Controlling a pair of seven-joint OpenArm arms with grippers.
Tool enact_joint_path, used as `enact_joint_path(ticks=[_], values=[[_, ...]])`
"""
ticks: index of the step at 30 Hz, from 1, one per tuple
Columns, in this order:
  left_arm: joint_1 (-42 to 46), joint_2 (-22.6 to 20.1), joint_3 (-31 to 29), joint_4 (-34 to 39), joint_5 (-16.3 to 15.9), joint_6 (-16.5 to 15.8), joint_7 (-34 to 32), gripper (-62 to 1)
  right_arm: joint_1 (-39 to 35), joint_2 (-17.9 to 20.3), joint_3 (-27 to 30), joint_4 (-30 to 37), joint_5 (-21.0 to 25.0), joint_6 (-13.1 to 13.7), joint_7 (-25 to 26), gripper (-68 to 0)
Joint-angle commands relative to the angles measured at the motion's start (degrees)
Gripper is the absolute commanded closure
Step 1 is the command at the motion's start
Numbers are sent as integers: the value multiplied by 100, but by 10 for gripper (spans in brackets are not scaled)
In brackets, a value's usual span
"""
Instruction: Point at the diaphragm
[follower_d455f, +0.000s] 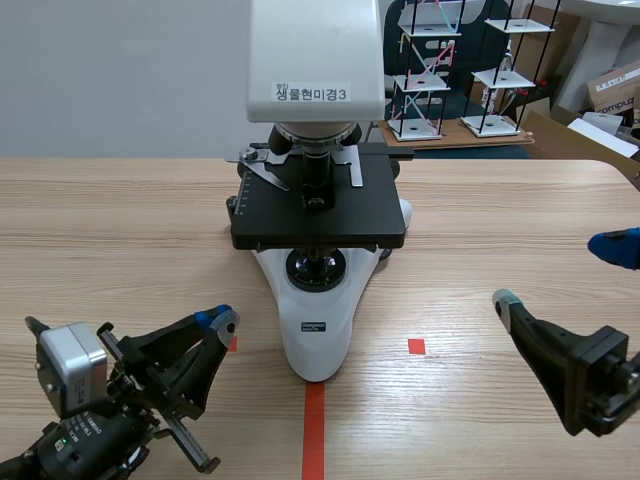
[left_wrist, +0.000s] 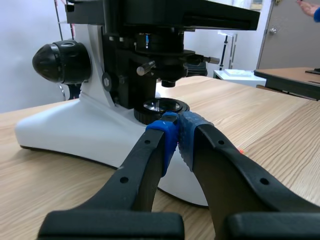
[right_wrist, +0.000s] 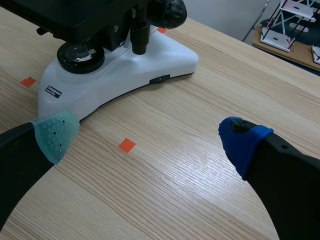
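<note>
A white microscope (follower_d455f: 316, 320) with a black stage (follower_d455f: 318, 205) stands mid-table. In the left wrist view the black diaphragm assembly (left_wrist: 160, 42) with its small lever (left_wrist: 145, 67) hangs under the stage, above the round light lens (left_wrist: 160, 106) on the base. My left gripper (left_wrist: 177, 136) is shut, its blue pads meeting just short of that lens, low beside the base; in the scene view it sits at the front left (follower_d455f: 222, 320). My right gripper (right_wrist: 148, 137) is open and holds nothing, off the microscope's right side (follower_d455f: 558, 272).
Orange-red tape marks (follower_d455f: 416, 346) lie on the wooden table (follower_d455f: 120, 230). Behind the table at the back right stand stick-and-plate model towers (follower_d455f: 428, 70) and cardboard boxes (follower_d455f: 615, 90). The table's right edge is near my right arm.
</note>
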Motion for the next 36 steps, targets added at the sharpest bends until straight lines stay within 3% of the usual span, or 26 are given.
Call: enact_joint_path(ticks=[1,36], values=[[-31,-33,-26,107,-13,-13,-37,-17,33,17,-26,118,44,2,61,-617],[-31,-33,-26,107,-15,11,66,-17,33,17,-26,118,44,2,61,-617]])
